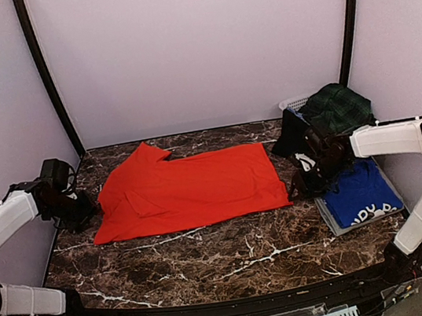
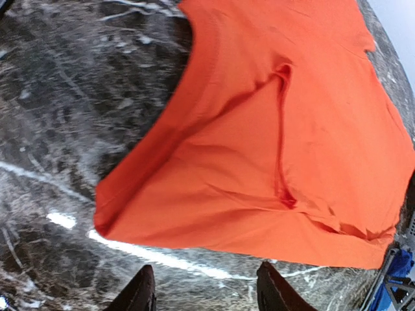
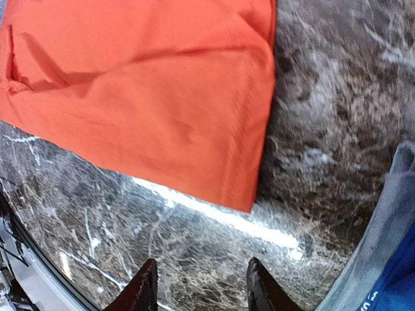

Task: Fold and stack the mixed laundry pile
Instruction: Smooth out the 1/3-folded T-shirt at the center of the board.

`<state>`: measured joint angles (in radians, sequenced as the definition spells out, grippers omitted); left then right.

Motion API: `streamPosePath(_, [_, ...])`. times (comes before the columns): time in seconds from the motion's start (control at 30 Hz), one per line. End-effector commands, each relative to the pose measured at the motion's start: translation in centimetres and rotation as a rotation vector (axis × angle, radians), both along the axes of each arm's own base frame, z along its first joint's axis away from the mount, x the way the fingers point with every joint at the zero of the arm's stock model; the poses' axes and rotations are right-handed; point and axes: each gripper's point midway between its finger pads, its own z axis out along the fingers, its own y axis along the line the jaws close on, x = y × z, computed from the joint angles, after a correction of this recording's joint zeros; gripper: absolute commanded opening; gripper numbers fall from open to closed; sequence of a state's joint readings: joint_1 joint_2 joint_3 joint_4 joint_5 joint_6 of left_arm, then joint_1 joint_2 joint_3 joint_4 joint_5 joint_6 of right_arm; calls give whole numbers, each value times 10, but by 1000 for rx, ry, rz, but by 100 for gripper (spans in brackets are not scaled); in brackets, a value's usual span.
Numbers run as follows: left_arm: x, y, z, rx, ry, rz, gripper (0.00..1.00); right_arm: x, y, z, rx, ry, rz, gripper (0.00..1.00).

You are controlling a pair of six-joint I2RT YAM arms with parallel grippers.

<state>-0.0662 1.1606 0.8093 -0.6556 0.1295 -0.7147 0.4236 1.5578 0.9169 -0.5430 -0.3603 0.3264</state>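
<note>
A red-orange T-shirt (image 1: 188, 189) lies flat in the middle of the marble table, folded lengthwise. My left gripper (image 1: 76, 214) sits just off its left edge, open and empty; in the left wrist view the shirt (image 2: 279, 142) lies beyond the fingertips (image 2: 144, 288). Off the shirt's right hem, my right gripper (image 1: 299, 187) is open and empty too, with the hem corner (image 3: 246, 194) ahead of it. A folded royal blue T-shirt (image 1: 360, 195) rests on a folded grey garment (image 1: 330, 223). The green tartan skirt (image 1: 338, 107) and a black garment (image 1: 291, 136) are piled at the back right.
A white slotted basket (image 1: 292, 103) stands behind the tartan skirt at the back right corner. Dark booth posts rise at both back corners. Bare marble table (image 1: 233, 254) stretches in front of the shirt to the near edge.
</note>
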Motion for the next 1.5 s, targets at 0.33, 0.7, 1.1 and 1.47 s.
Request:
streamPosePath(0.33, [80,-106,-29,-165,-36,-247,37,46,37,16,101,-93,71,40])
streamPosePath(0.7, [92,-118,-64,-153,31,-264,14,43,39,-4,85,-59,77,39])
streamPosePath(1.1, [140,-157,-38,-152,-76,-368,0,42,38,-9,81,-45,72,38])
streamPosePath(1.47, [186,-182,-23,-110,-186,-504,25,42,41,-7,95,-48,83,39])
